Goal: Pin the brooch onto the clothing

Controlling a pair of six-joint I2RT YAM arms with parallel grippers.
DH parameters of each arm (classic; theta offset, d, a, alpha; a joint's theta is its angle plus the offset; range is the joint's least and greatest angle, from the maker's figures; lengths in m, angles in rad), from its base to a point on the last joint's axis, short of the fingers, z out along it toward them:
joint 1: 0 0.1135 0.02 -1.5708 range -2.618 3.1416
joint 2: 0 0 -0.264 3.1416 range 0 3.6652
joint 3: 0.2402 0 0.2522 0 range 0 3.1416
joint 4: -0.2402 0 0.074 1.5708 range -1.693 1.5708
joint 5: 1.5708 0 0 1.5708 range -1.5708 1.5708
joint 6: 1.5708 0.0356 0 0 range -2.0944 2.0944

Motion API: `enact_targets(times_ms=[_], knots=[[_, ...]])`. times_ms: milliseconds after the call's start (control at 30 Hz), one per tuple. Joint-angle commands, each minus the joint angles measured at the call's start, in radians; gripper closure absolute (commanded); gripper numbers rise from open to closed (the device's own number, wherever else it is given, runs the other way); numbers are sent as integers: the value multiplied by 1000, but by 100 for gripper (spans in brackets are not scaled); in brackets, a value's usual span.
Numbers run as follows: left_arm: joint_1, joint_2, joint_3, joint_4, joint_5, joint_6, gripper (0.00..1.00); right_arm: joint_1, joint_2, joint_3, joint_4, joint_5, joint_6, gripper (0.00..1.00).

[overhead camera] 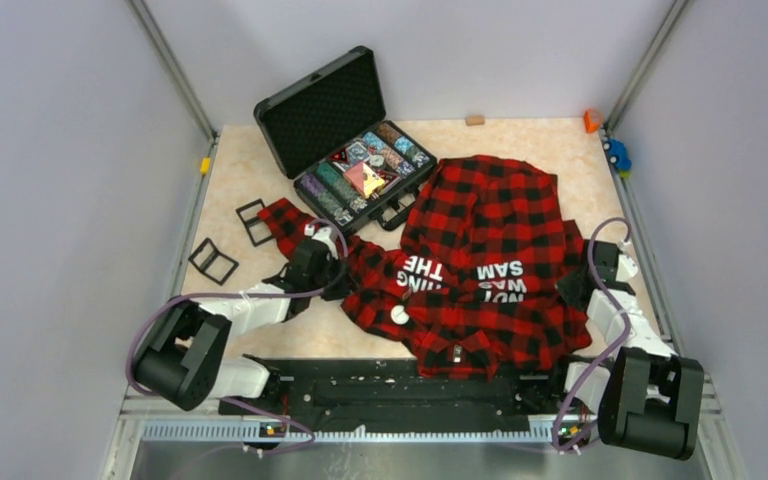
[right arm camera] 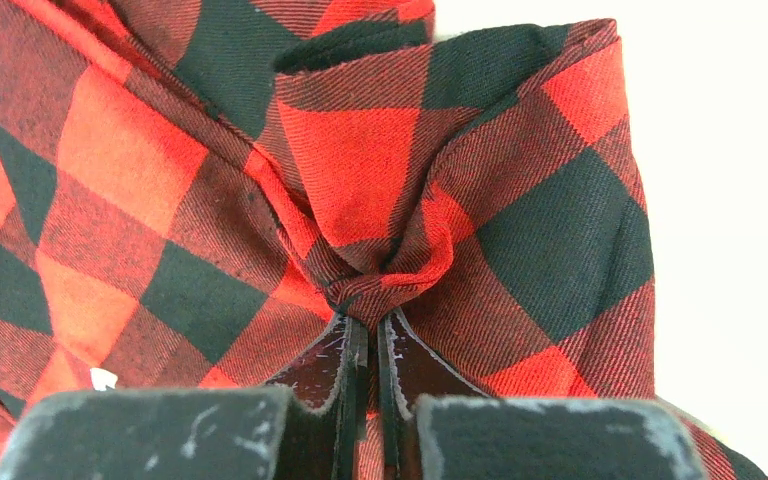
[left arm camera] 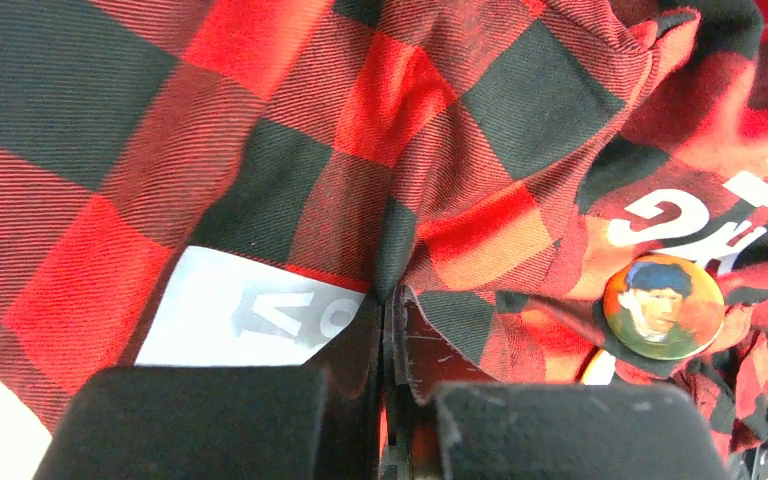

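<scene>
Loosely crumpled red-and-black checked shirt [overhead camera: 490,215], white lettering, portrait brooch [left arm camera: 663,306] atop

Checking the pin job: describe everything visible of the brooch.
The brooch is a round button badge with a painted portrait: a face under a blue cap on orange. It lies face up on the rumpled checked shirt, among folds, clear of the left claw. Whether its pin is fastened cannot be seen.

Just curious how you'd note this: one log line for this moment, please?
left jaws: shut on shirt | right jaws: shut on shirt fold | brooch: lying on shirt, unheld
</scene>
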State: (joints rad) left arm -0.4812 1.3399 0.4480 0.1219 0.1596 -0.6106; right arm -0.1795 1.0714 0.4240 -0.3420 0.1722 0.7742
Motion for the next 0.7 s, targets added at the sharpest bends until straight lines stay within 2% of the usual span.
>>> enact_targets(times_ms=[0,100,367,500,533,567,633,667], knots=[[59,-21,-55,-9,-21,-12,100,-95,16,-20,9,-45,-43,100],[91,-31,-70,6,-9,-23,100,-144,7,0,-2,-38,-65,100],[118,-53,-69,6,-14,-27,100,-155,9,63,-23,77,-110,100],[118,-64,-29,-31,-9,12,100,-155,38,103,-33,38,-178,100],[117,-73,-12,-45,-1,25,100,-155,27,112,-38,15,-203,93],[117,-85,3,-61,5,36,99,-155,12,115,-38,-27,-224,82],[109,-116,33,-89,8,52,82,-151,-38,118,-44,-76,-258,64],[103,-136,52,-105,2,58,70,-137,-68,124,-68,-75,-267,52]])
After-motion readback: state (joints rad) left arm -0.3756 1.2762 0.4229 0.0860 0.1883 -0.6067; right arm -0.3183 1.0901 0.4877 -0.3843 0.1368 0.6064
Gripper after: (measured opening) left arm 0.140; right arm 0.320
